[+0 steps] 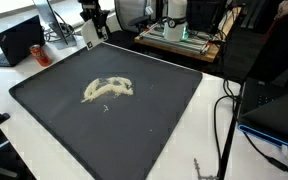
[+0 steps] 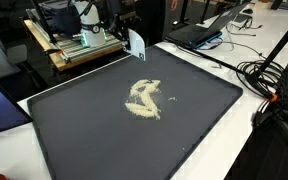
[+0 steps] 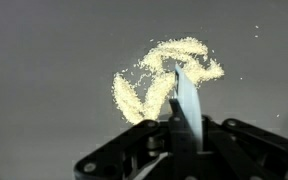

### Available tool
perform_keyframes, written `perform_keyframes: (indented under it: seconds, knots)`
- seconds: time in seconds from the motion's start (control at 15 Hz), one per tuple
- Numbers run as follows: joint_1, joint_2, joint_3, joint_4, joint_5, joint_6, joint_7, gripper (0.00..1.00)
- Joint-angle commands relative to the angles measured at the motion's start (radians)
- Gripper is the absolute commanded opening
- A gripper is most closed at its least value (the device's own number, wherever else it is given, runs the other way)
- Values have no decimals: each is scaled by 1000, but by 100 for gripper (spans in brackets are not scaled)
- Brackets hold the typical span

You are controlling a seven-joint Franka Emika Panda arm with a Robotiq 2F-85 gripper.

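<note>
The claw [image 3: 174, 135] is clamped shut on a thin white scraper [image 3: 185, 100], its blade pointing edge-on toward the grain pile [image 3: 144, 85]. The pile lies ahead, mid-way across the dark mat [image 3: 44, 60], curving crosswise to the blade.

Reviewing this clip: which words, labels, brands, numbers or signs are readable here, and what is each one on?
None can be read.
The black rectangular mat, the pale yellow grainy powder and the thin white flat scraper gripped in the claw show no print.
Any marking on the open black laptop is too small and blurred to read.
</note>
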Motion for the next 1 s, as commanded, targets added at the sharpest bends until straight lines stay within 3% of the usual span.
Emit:
perform_keyframes:
  seconds: [0.0, 0.2, 0.53, 0.93]
  knots:
    - [-4, 0, 5, 1, 1, -1, 3, 4]
    - [-12, 22, 0, 21, 28, -18, -20, 1]
    - [-95, 135, -18, 95, 333, -130, -250, 1]
    - [-215, 259, -12, 154, 546, -180, -297, 1]
